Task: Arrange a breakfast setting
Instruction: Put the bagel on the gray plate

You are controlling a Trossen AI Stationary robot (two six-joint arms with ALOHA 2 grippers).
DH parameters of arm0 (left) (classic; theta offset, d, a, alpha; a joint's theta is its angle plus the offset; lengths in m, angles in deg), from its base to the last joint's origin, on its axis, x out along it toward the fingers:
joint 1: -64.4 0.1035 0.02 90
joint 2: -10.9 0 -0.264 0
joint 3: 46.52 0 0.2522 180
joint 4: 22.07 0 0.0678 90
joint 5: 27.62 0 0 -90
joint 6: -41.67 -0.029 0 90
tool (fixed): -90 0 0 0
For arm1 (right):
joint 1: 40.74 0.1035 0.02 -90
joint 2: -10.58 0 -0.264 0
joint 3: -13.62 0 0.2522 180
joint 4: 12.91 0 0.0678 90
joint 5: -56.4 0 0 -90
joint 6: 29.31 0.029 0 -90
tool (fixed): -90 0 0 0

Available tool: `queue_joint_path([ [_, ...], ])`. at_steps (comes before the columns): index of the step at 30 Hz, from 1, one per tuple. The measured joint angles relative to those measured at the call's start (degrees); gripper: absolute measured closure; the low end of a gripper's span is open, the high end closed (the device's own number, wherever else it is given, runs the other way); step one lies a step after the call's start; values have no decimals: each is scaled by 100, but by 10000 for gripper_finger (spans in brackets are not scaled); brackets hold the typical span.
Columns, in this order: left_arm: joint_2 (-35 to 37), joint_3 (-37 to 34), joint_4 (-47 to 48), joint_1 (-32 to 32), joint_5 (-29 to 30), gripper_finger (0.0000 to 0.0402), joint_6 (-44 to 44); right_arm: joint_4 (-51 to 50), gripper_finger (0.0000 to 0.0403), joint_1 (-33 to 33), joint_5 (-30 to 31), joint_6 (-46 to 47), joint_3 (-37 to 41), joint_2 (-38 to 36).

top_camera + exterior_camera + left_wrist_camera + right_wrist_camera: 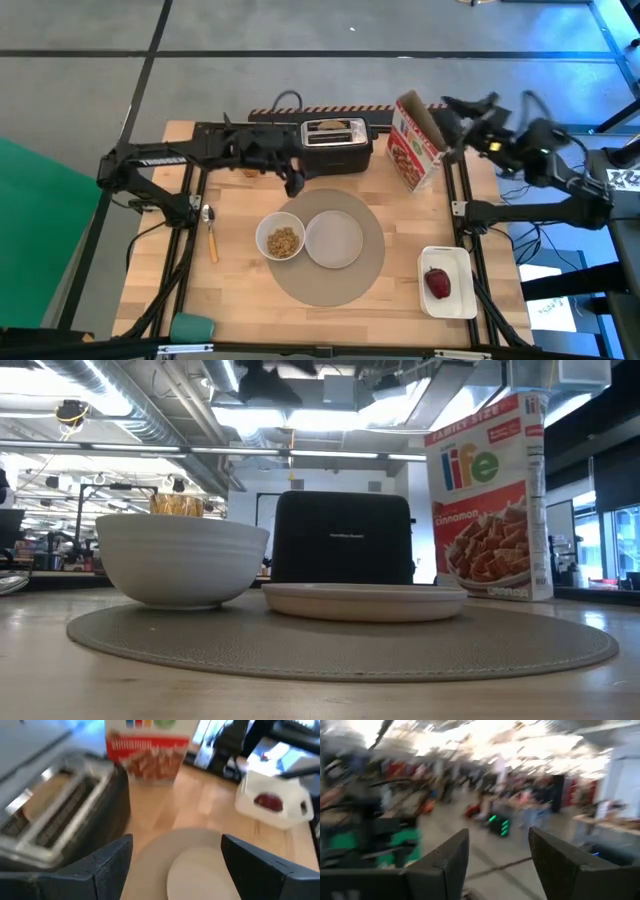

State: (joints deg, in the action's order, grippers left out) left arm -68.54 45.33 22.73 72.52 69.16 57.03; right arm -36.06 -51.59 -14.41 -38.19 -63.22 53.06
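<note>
High view, step in hand: the left gripper (294, 183) hangs at centre frame just in front of the toaster (337, 141), above the upper rim of the grey mat (375, 262); judged, the bagel (337, 126) in the toaster slots is the next item to fetch.
High view, setting: the white bowl (281, 239), filled with cereal, and the small white plate (334, 239) sit side by side on the mat; the spoon (210, 234) lies left of the mat on the bare surface (240, 290); the red fruit (437, 283) rests in the white tray (456, 300) at lower right.
High view, right arm: the right gripper (461, 107) is raised at upper right, beside the cereal box (416, 143).
Low view: bowl (181, 558) at left and plate (364, 600) at centre stand on the mat (340, 643), toaster (343, 537) and box (491, 495) behind; the plate is bare.
Left wrist view: fingers (112, 862) stand wide apart and hold nothing; toaster (60, 815) at left, plate (200, 872) below centre, fruit (268, 802) at right.
Right wrist view: fingers (447, 860) half open, empty, facing the blurred room.
Next move, judged: reach over the slots, close on the bagel, lift it clear, set it on the plate.
</note>
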Motion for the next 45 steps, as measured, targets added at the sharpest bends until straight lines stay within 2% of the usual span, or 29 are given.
queue_joint_path([
  [4,-10,-204,-116,-83,512,122,-189,-752,222,0,-580,257,-685,939],
  [6,-85,-196,-508,184,495,129,-514,-1029,228,2,-725,428,-948,1336],
  [11,-408,-195,-1304,1313,-433,146,-1321,-1450,237,0,-731,565,-1665,1940],
  [16,-922,-197,-1893,2114,-1184,172,-2778,-2323,244,0,-959,751,-2235,2265],
  [19,-1243,-197,-2497,2436,-1627,192,-3219,-2749,247,0,-1154,1189,-2355,2270],
  [26,-1989,-197,-3184,2843,-2248,224,-3200,-3770,259,2,-1248,2238,-2363,2114],
  [31,-2373,-200,-3173,2860,-2264,240,-3246,-3917,274,2,-1229,2514,-2363,2017],
  [37,-2444,-202,-3150,2858,-2200,272,-3479,-3923,289,1,-1050,2529,-2363,1955],
  [45,-2444,-202,-3038,2806,-2135,361,-3806,-3918,299,0,-777,2518,-2363,1948],
])
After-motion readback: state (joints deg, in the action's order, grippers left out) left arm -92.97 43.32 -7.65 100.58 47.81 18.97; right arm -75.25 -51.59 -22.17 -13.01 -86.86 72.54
